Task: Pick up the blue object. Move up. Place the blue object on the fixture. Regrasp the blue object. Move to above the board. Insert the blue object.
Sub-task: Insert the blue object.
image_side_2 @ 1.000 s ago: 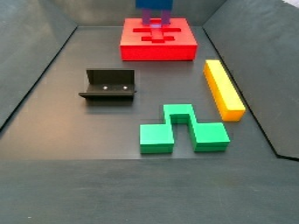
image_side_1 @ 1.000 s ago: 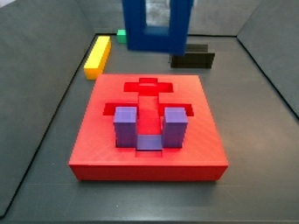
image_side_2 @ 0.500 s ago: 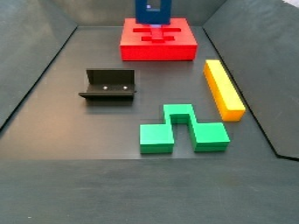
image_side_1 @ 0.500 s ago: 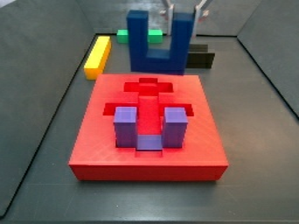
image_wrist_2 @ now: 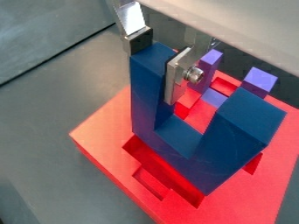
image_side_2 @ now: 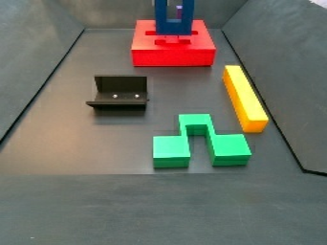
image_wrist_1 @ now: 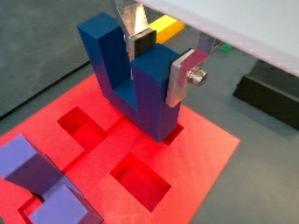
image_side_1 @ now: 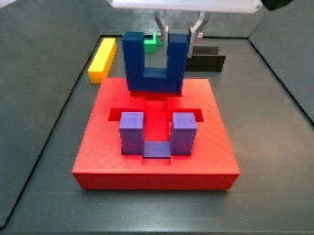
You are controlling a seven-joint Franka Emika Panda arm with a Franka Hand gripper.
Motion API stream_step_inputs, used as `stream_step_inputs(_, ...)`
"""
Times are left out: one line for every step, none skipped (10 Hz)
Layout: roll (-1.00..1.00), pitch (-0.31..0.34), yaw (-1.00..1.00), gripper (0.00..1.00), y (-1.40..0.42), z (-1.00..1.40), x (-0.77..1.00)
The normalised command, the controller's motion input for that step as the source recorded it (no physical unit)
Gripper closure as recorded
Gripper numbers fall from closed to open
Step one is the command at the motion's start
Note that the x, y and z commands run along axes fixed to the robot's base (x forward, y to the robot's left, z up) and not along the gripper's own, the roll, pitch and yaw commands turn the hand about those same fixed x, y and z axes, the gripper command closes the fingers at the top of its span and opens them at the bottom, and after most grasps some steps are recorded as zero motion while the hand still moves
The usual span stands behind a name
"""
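Pincer (image_wrist_1: 156,59): one, clamped on one prong of the deep-blue U-shaped block (image_side_1: 156,62).
Block: one, prongs upward, base just above large red recessed board (image_side_1: 218,147) beneath pincer.
Purple U-block (image_side_1: 157,132): one, seated in board.

The dark floor (image_side_2: 76,191) carries the board (image_side_2: 173,53), the fixture (image_side_2: 119,94), a yellow bar (image_side_2: 246,96) and a green notched block (image_side_2: 200,141); the gripper (image_side_1: 175,37) hovers over the board
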Motion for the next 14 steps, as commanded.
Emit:
stream_step_inputs(0.00,0.014,0.33,1.00,0.05,-0.18,0.00)
stream_step_inputs(0.00,0.061,0.09,1.00,0.10,-0.09,0.00)
stream_step_inputs(0.00,0.091,0.00,1.00,0.14,-0.11,0.00)
stream_step_inputs(0.00,0.107,0.00,1.00,0.19,-0.13,0.00)
stream_step_inputs(0.00,0.099,0.00,1.00,0.17,-0.08,0.05)
stream_step_inputs(0.00,0.081,0.00,1.00,0.08,-0.07,0.09)
stream_step_inputs(0.00,0.040,0.00,1.00,0.03,-0.09,0.10)
stream_step_inputs(0.00,0.043,0.00,1.00,-0.02,-0.16,0.11)
stream_step_inputs(0.02,0.099,0.00,1.00,-0.09,-0.07,0.23)
stream_step_inputs(0.01,0.103,0.00,1.00,0.00,-0.05,0.16)
stream_step_inputs(0.00,0.070,0.00,1.00,0.00,-0.05,0.09)
stream_step_inputs(0.00,0.051,0.00,1.00,0.03,-0.05,0.07)
stream_step_inputs(0.00,0.044,0.00,1.00,0.02,-0.08,0.08)
stream_step_inputs(0.00,0.029,0.00,1.00,0.01,-0.11,0.10)
